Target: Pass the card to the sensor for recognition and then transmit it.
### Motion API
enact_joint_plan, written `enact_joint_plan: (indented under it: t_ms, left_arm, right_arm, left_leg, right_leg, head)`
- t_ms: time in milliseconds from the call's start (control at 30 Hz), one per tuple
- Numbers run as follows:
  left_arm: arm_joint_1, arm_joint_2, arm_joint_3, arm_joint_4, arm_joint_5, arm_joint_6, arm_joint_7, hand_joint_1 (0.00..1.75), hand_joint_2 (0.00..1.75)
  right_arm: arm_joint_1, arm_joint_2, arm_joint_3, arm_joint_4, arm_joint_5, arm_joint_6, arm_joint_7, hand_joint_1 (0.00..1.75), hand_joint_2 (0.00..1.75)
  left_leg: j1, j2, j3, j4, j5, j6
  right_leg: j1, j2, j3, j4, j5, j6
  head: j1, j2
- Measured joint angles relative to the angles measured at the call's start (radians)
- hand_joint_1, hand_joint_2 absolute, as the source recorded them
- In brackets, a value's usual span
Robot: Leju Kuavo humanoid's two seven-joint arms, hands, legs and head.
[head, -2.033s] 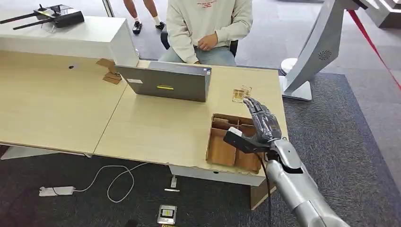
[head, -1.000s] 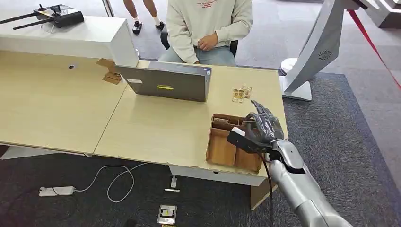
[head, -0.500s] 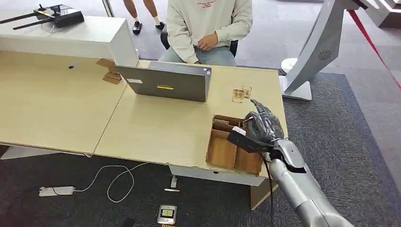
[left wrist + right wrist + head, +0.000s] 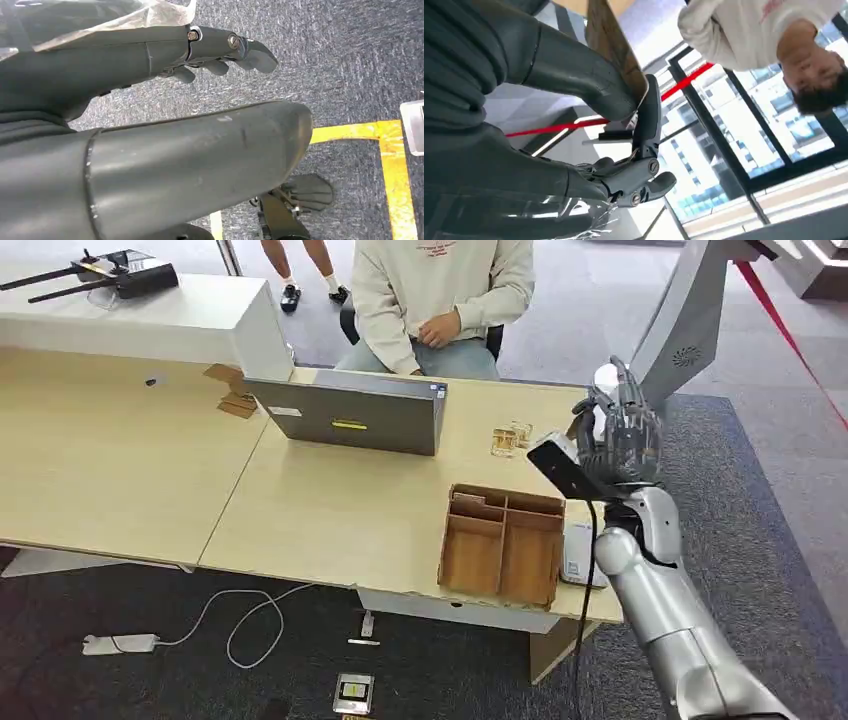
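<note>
**Our right hand is up high with a card in it**

We see our right hand [image 4: 618,435] lifted up in the right part of the head view, above the far right corner of the light wooden table [image 4: 330,510]. Its fingers point up. In the right wrist view our thumb [image 4: 589,82] and a dark finger [image 4: 650,117] press a thin brown card [image 4: 616,57] between them, so this hand is clamped on the card. In the head view we cannot make out the card itself, because the hand is turned away from us.

A brown tray [image 4: 503,543] with little boxes inside sits on the table in the lower middle of the head view, below our raised hand. A small flat white and grey thing [image 4: 580,555] lies just beside the tray, at the table's right edge. A grey laptop [image 4: 348,416] stands in the upper middle, with its back to us. Some small clear things [image 4: 508,438] lie near the laptop, between it and our hand.

A person in a pale sweater [image 4: 440,290] sits behind the table at the top of the frame.

In the left wrist view our left hand [image 4: 165,100] hangs over grey carpet [image 4: 350,65] with a yellow line [image 4: 380,145] on it. Its fingers [image 4: 220,47] are a bit curled and hold nothing.
</note>
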Motion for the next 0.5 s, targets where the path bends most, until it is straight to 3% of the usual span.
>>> enact_joint_plan:
  t_ms: [233,500]
  left_arm:
    - [-0.007,0.0,-0.001,0.0,-0.009,0.0,0.001,0.0,0.0]
    - [-0.016,0.0,-0.005,0.0,-0.037,-0.009,0.0,0.0,0.0]
  right_arm:
    - [-0.04,0.001,-0.061,0.0,-0.002,-0.03,-0.015,1.75,1.75]
    - [-0.002,0.003,-0.076,-0.006,0.042,-0.006,0.007,1.75,1.75]
  left_leg:
    - [0.0,0.0,0.0,0.0,0.0,0.0]
    - [0.0,0.0,0.0,0.0,0.0,0.0]
  right_leg:
    - [0.0,0.0,0.0,0.0,0.0,0.0]
    - [0.0,0.0,0.0,0.0,0.0,0.0]
  head:
    - [0.0,0.0]
    - [0.0,0.0]
